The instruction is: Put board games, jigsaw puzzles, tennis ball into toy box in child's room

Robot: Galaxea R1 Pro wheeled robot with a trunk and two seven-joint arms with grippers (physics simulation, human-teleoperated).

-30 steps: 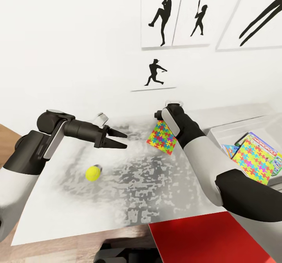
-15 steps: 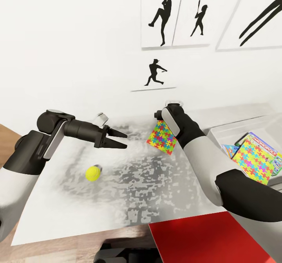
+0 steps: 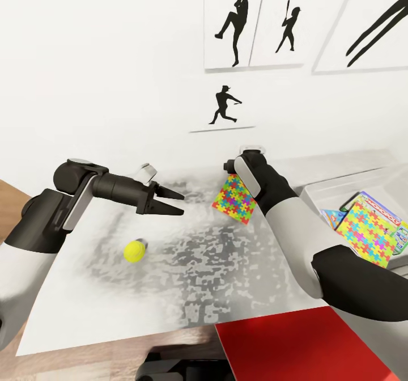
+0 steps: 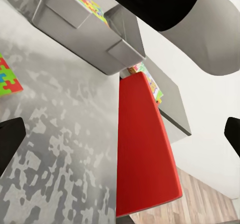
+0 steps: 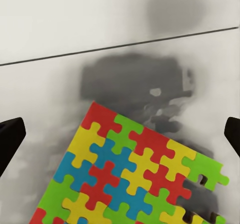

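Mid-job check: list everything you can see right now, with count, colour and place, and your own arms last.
Table: one, pale mottled grey, under both arms.
Tennis ball: one, yellow-green, on the table below the left gripper.
Puzzle on the table: one, multicoloured, beside the right gripper.
Toy box: one, light grey, at the table's right end.
Puzzle in the box: one, multicoloured, leaning inside.
Board games: printed boxes behind that puzzle; count unclear.
Red panel: one, below the table's near edge.
Pictures: black silhouettes on the white wall.
Left gripper: black fingers open, empty, above the table.
Right gripper: fingers apart in the wrist view, above the puzzle on the table.
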